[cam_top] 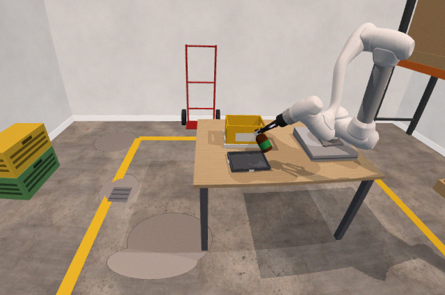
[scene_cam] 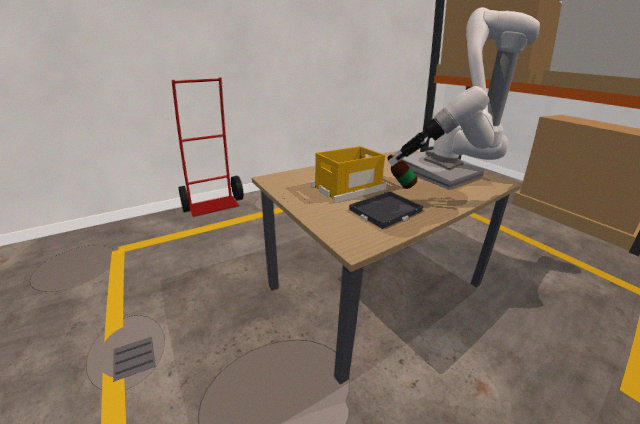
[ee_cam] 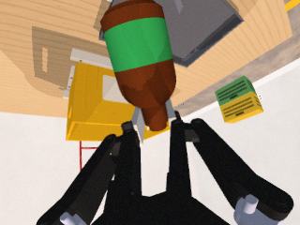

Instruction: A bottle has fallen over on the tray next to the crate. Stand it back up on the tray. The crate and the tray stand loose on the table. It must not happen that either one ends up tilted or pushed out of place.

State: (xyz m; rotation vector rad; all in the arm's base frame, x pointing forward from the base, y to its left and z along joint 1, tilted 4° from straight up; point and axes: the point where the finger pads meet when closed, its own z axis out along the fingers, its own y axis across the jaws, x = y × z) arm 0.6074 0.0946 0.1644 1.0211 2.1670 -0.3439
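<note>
The bottle (cam_top: 264,143) (scene_cam: 404,174) (ee_cam: 141,49), brown with a green band, is held by its neck, raised off the tray (cam_top: 247,161) (scene_cam: 385,208) (ee_cam: 206,28) and tilted, neck toward the upper left and base toward the lower right in the top and exterior views. In the wrist view it fills the upper centre, neck down. The tray, dark and shallow-rimmed, lies flat, right of centre and below the crate (cam_top: 230,135) (scene_cam: 329,179) (ee_cam: 86,94) in the top and exterior views. The crate is yellow, open-topped and upright, with a pale panel on its side
</note>
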